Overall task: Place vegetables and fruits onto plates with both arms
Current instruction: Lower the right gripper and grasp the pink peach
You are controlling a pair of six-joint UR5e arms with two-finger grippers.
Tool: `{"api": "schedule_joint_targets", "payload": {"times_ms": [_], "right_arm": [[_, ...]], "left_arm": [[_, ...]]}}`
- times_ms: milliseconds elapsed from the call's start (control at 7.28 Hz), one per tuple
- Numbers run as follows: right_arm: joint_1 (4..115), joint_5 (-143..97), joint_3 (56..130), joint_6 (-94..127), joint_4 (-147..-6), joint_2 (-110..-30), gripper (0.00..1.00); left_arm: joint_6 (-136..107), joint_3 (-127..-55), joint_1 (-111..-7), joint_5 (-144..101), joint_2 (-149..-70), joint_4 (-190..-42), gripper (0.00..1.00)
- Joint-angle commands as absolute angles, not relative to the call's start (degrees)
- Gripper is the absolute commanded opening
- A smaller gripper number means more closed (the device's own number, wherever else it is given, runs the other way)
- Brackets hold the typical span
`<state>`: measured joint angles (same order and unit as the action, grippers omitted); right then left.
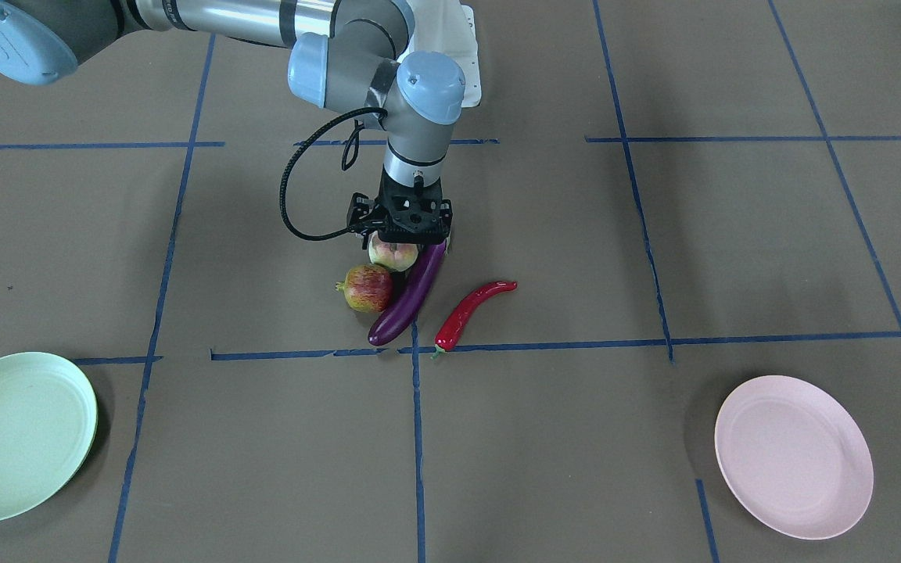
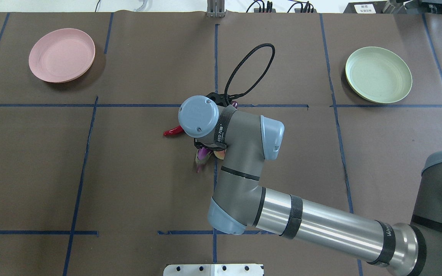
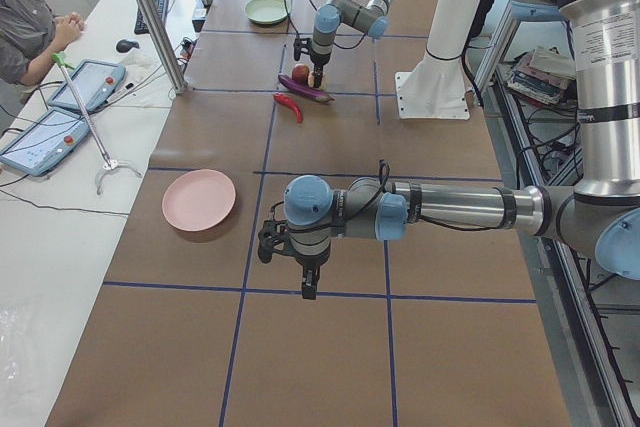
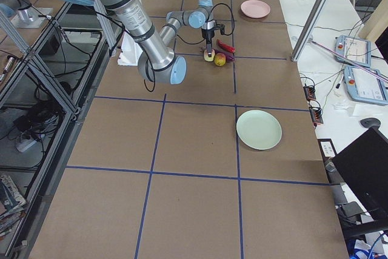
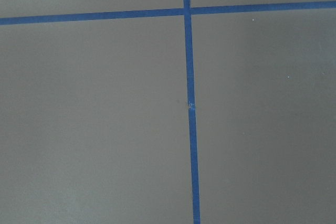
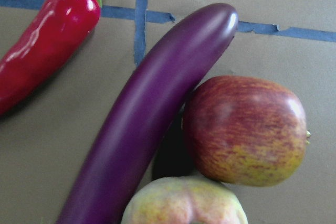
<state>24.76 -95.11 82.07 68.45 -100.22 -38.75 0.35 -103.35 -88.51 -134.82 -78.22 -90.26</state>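
Touching at the brown, blue-taped worktop's (image 1: 732,234) centre are a glossy eggplant (image 1: 411,293), cleft peach (image 1: 389,256) and streaked fruit (image 1: 368,288), a shiny chili (image 1: 470,311) beside them, mostly hidden overhead. A matte green plate (image 1: 16,434) and pink plate (image 1: 793,467) are set near the operator-side corners. For right gripper (image 1: 411,237), above the peach, and left gripper (image 3: 308,287), jaws' state cannot be told.

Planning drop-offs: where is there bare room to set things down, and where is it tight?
Both the pale green round plate and the pale pink round plate are bare, with open table between them. Crowded: the purple eggplant touches the peach and streaked red-yellow fruit, red chili close beside.
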Motion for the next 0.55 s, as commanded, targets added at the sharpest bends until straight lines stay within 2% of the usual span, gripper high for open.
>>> {"api": "schedule_joint_targets", "payload": {"times_ms": [0,137,275,412], "right_arm": [[24.9,-95.6,82.1,68.3,-100.5,-38.2,0.69],[24.9,-95.5,82.7,68.4,-100.7,-38.3,0.15],[25.0,-95.5,85.1,68.4,-102.5,-38.1,0.07],[25.8,-96.1,90.1,68.4,-107.6,-38.1,0.06]], "left_arm": [[0.4,-103.3,-88.5,-134.8,-78.2,-90.3,1.0],[0.4,-103.3,-88.5,-134.8,-78.2,-90.3,1.0],[0.4,-103.3,-88.5,-134.8,-78.1,-90.3,1.0],[0.4,-103.3,-88.5,-134.8,-78.2,-90.3,1.0]]}}
